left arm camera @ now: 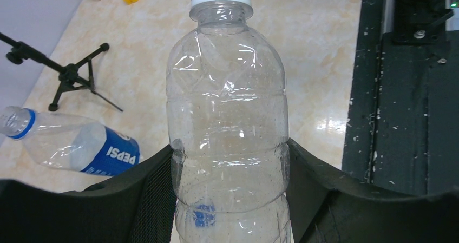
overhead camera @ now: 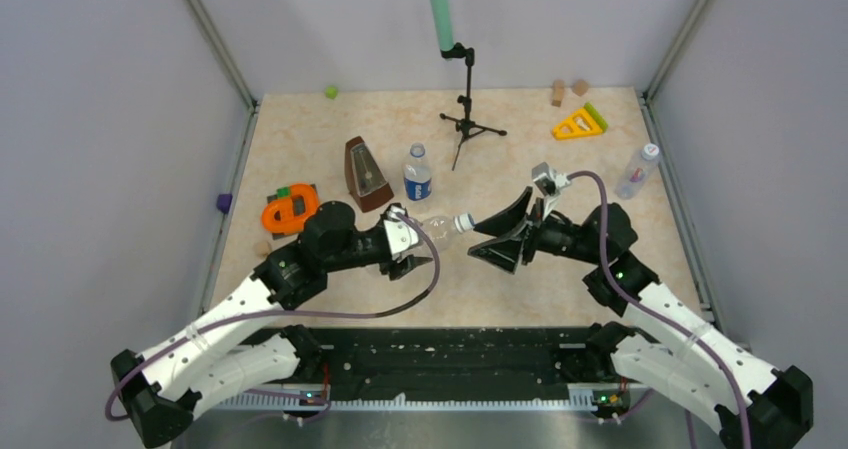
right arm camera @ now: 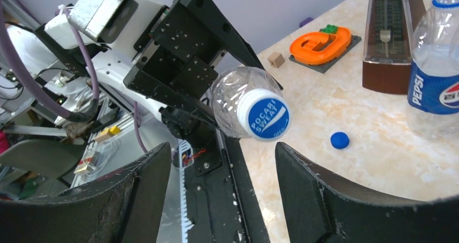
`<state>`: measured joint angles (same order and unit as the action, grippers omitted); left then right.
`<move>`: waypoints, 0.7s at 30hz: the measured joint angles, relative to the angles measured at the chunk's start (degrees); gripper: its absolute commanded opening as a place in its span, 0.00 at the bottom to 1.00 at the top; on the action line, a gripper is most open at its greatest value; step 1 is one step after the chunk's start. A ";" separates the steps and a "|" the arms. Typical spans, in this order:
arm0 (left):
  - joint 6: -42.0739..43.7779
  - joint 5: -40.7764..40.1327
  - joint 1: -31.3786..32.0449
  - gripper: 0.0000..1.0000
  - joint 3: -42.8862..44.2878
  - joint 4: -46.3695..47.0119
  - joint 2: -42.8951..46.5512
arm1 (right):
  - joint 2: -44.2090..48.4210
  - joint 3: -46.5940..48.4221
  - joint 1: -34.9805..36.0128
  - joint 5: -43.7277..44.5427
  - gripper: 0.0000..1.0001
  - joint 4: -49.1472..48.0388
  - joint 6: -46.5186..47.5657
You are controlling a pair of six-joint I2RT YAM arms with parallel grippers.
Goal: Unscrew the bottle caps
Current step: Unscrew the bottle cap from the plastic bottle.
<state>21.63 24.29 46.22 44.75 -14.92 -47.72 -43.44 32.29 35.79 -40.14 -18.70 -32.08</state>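
Note:
My left gripper (overhead camera: 408, 239) (left arm camera: 230, 162) is shut on the body of a plain clear bottle (overhead camera: 437, 227) (left arm camera: 227, 91), held on its side above the table. Its white cap (overhead camera: 463, 221) (right arm camera: 263, 115), printed with white lettering on a blue top, is on the neck and points at my right gripper (overhead camera: 474, 241) (right arm camera: 222, 151). That gripper is open; the cap sits just beyond its fingertips, not between them. A labelled Pepsi bottle (overhead camera: 417, 174) (right arm camera: 433, 80) stands capless behind. A dark blue cap (right arm camera: 339, 140) lies loose on the table. A bluish bottle (overhead camera: 638, 171) with a white cap stands at far right.
A brown metronome (overhead camera: 366, 174) and an orange toy (overhead camera: 290, 209) sit left of the Pepsi bottle. A microphone stand (overhead camera: 468, 119) rises at the back centre. A yellow triangle (overhead camera: 578, 124) and wooden blocks (overhead camera: 558, 91) lie back right. Walls close three sides.

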 measured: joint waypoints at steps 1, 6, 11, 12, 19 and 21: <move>0.63 -0.92 0.02 0.00 0.00 -0.07 0.09 | 0.07 0.02 0.00 0.28 0.69 0.37 -0.04; 3.39 -4.63 0.59 0.00 -0.55 -0.04 1.77 | -0.07 0.02 -0.02 5.64 0.69 3.23 -1.01; 6.03 -9.88 2.93 0.00 -1.75 0.22 2.91 | -2.40 0.07 0.00 9.03 0.68 2.58 -7.08; 6.69 -11.23 3.58 0.00 -1.92 0.28 2.89 | -3.06 0.07 -0.02 9.51 0.68 1.95 -8.92; 10.34 -19.63 7.10 0.00 -2.51 0.37 2.21 | -6.56 0.07 -0.02 10.91 0.67 -1.95 -17.73; 11.23 -20.94 7.34 0.00 -3.10 0.70 2.23 | -7.45 0.07 0.00 11.41 0.64 -2.73 -19.26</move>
<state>32.86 3.36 53.56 41.65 -14.22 -45.50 -50.89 32.36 35.79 -28.73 -21.43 -51.33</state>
